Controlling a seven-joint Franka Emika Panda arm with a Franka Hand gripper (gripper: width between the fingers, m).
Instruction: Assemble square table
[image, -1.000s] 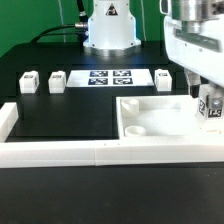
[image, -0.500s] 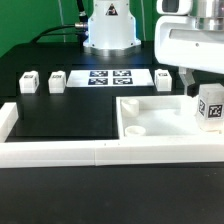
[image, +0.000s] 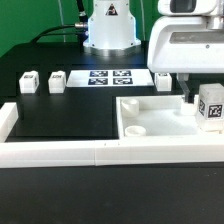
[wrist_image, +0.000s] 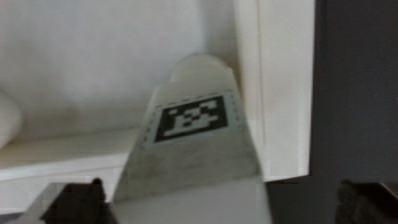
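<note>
White plastic tagged leg block stands upright inside the large white square tray-like top, by its wall. Gripper spread wide, straddling the block, not touching it. Likely light, rigid, slick; pinch the flat sides.

The claw has spread wide — the leg block now stands free in the tray top.

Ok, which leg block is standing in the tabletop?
The leg on the exterior view's right, upright inside the tabletop under the open gripper. The other three sit on the black table.
</note>
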